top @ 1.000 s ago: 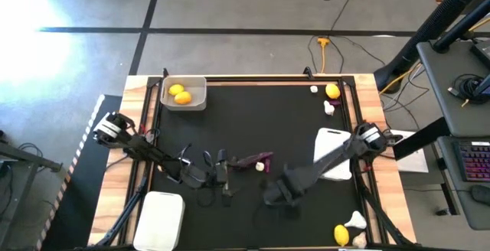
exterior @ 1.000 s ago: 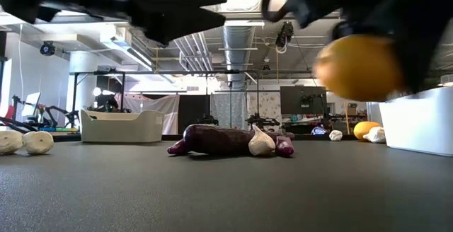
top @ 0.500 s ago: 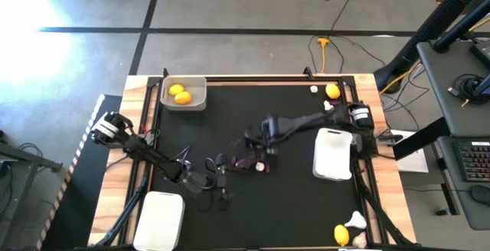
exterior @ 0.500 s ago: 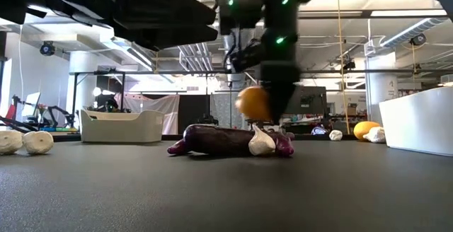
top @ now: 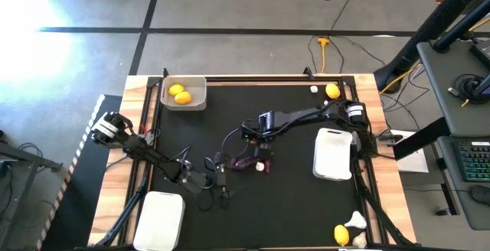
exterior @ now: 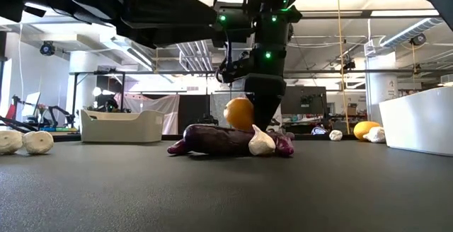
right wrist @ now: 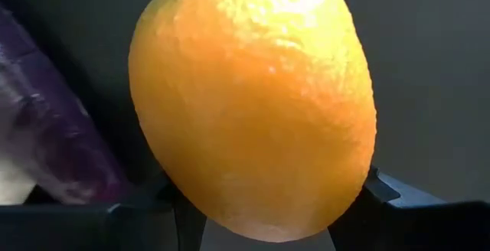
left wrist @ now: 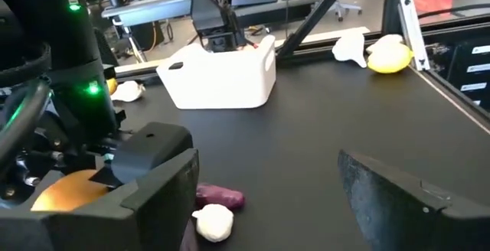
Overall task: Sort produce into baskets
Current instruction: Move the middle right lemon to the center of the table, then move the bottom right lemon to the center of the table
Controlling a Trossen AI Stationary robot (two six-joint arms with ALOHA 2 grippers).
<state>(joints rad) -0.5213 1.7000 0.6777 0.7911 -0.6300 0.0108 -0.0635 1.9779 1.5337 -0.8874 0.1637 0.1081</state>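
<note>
Mid-counter, just above the eggplant [top: 246,161], your right hand [top: 246,135] is clenched on a citrus [exterior: 239,113]; the right wrist view shows the fruit pinched between both fingers, clear of the counter [top: 291,205]. So the step in hand looks like a carry: fruit picked, not yet dropped.

Likely target is the far-left basket [top: 186,93], which already holds two citrus. The right-side basket [top: 334,153] and the near-left basket [top: 158,216] both look empty from above, so matching by kind points you to the far-left one.

Next move, as I read it:
- keep the grip closed and hold height so you clear the eggplant and the garlic bulb [exterior: 261,141] touching its end
- swing toward the far-left corner, over the basket rim, then open
- the fruit is round and will probably roll, so release low inside the basket

Left hand [top: 222,182] hangs released near the eggplant on the near side, holding nothing. It is close to your path, so watch for arm clash as the right arm reaches across.

Left to sort: one citrus [top: 332,91] with garlic at the far-right corner, one citrus [top: 341,235] with garlic at the near-right corner, two bulbs [exterior: 23,142] at the left edge in the low view.
</note>
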